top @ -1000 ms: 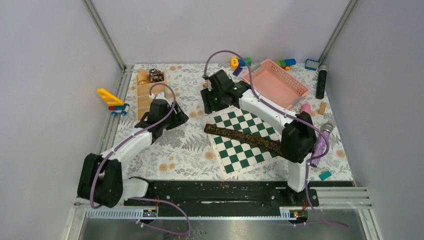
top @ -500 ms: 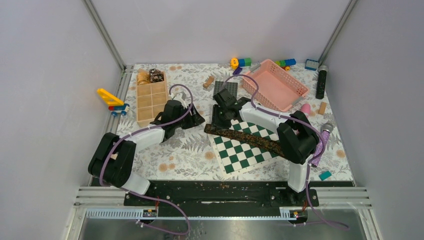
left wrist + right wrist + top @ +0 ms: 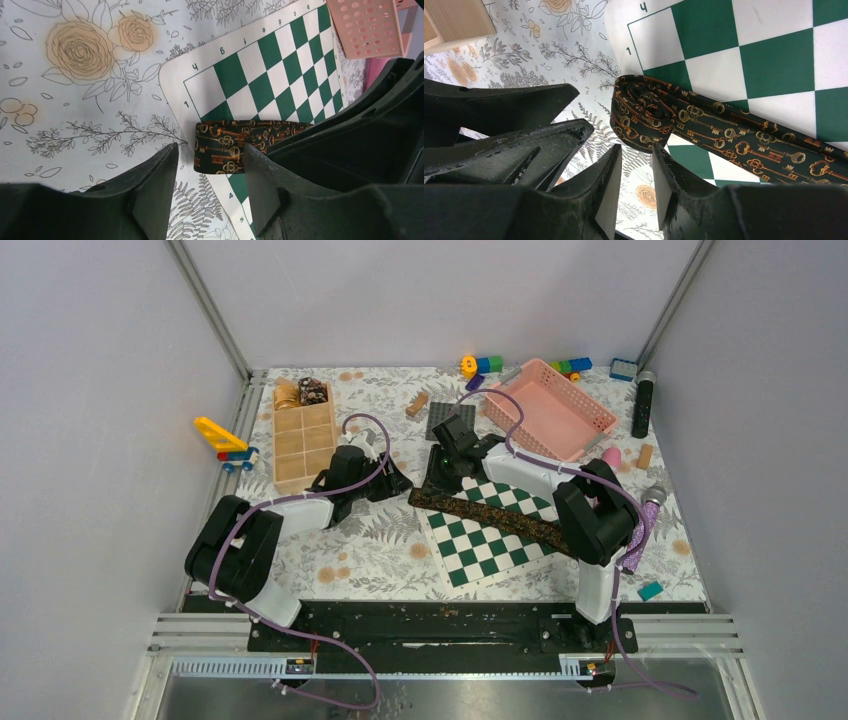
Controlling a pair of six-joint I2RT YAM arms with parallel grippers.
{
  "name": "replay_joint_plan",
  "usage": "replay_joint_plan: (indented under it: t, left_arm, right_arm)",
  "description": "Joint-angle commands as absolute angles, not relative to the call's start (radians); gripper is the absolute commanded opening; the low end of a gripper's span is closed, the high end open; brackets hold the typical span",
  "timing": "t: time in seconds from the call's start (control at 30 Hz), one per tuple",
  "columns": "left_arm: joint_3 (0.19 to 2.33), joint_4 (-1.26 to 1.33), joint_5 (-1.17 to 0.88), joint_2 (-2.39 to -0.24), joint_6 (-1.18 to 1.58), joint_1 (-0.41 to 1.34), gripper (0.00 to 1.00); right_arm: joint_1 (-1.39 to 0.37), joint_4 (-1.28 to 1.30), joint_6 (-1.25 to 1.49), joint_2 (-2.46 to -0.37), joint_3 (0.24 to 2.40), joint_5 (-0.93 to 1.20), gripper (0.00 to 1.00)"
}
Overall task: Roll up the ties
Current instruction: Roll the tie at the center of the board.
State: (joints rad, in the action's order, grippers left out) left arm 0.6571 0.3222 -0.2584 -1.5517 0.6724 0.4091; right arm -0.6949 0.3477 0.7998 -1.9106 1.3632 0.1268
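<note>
Tie [image 3: 490, 515] has only its left end curled, so the wide left gripper [image 3: 210, 150] and narrow, empty right gripper [image 3: 636, 150] should pinch it and keep rolling.

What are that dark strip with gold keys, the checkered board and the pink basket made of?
The tie looks like woven cloth with a faint sheen; its end folds over softly. The board seems a thin printed mat, vinyl or card, lying flat, corner rounded. The basket is likely moulded plastic, matte pink, with regular holes.
</note>
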Motion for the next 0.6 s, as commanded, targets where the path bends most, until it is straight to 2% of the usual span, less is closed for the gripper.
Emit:
replay_joint_plan:
  t: [0.0, 0.57]
  left_arm:
    - [0.634, 0.434, -0.310, -1.565, 0.684, 0.416, 0.51]
    - [0.563, 0.586, -0.374, -1.599, 0.707, 0.430, 0.47]
  right_arm:
    - [-0.687, 0.321, 0.816, -1.930, 1.355, 0.153, 0.36]
    - [-0.681, 0.321, 0.819, -1.954, 1.295, 0.131, 0.35]
